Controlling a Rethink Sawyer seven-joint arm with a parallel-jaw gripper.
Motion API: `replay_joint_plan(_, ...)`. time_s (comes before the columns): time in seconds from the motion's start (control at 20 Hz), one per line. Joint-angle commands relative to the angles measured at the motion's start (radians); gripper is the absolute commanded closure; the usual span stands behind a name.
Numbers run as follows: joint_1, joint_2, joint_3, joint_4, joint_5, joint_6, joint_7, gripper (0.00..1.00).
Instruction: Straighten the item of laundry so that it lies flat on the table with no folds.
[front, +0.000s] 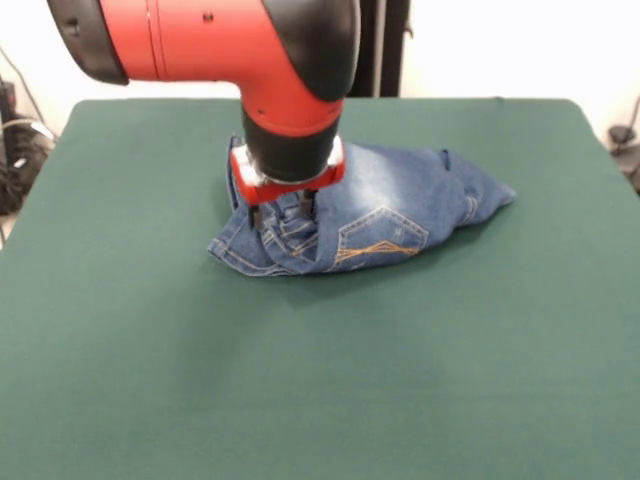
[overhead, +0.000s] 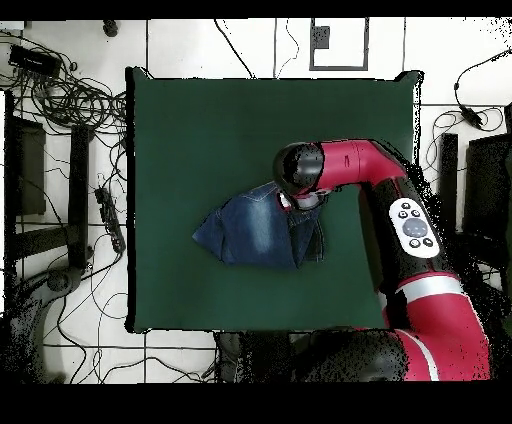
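Note:
The small blue denim jeans (front: 385, 210) lie bunched and folded on the green table (front: 300, 380), just behind its middle. A back pocket with orange stitching faces the camera, and a pale leg end points right. My gripper (front: 282, 210) slants down at the left, waistband end of the jeans. Its two dark fingers stand apart and hover just above the denim, with a ridge of cloth below them. In the overhead view the jeans (overhead: 250, 232) form a wedge on the table (overhead: 200, 130), and the red arm (overhead: 345, 170) covers the gripper.
Wide bare green cloth lies on every side of the jeans. In the overhead view, cables (overhead: 70, 95) and a power strip (overhead: 108, 215) lie on the tiled floor left of the table. The arm's base (overhead: 440, 320) fills the lower right.

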Motion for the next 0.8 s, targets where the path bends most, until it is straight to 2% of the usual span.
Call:
replay_joint_plan(0.05, 0.054, 0.100, -0.001, -0.077, -0.054, 0.026, -0.110, 0.00)
replay_joint_plan(0.3, 0.052, 0.170, 0.012, -0.132, -0.027, 0.064, -0.107, 0.00)
replay_joint_plan(0.55, 0.081, 0.221, 0.019, -0.207, 0.012, 0.252, -0.140, 0.00)
replay_joint_plan(0.8, 0.142, 0.267, -0.003, -0.320, 0.001, 0.404, -0.082, 0.00)
